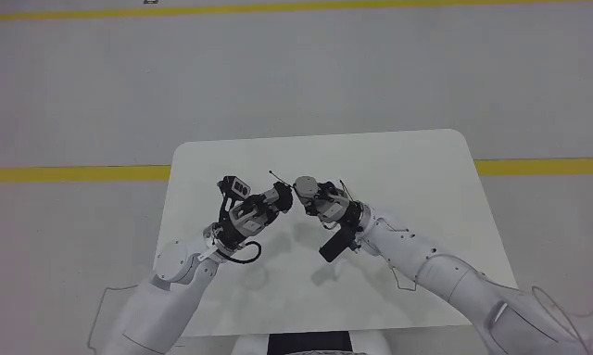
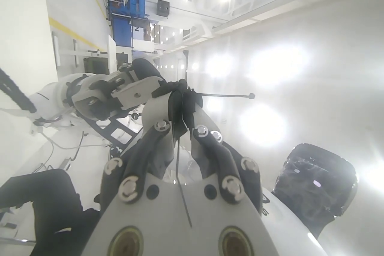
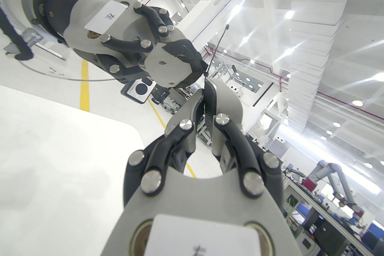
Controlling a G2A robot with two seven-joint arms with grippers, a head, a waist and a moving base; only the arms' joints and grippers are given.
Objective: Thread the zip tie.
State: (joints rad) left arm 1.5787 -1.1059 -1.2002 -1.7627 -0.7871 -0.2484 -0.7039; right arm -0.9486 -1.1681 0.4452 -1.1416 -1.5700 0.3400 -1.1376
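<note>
- Closest in, the left gripper [image 2: 183, 102] is clamped down tight in its own wrist view, with the black-taped pads [image 2: 175, 107] pinched on the zip tie [image 2: 225, 94].
- The tie's loose strap is run back between those fingers toward the palm. The other end, with a small blocky head on it, is poked out past the fingertips into open air.
- The right gripper [image 3: 206, 89] is set tip to tip against the left one, fingers pressed together. Its tips are parked right where the zip tie [image 3: 217, 47] comes out of the left gripper [image 3: 196, 65]. Whether the strap is actually caught between them can't be told, tbh.
- In the top view both are held up over the middle of the white table [image 1: 417, 170]. The left gripper [image 1: 283, 197] and right gripper [image 1: 298, 190] are touching or as good as.
- The zip tie [image 1: 275, 177] is seen there as a thin black sliver pointed away from the robot, off the tabletop.
- Around the table, grey floor [image 1: 371, 68] is crossed by a yellow line [image 1: 83, 173] a bit nearer than the far edge, and another one is painted farther back.
</note>
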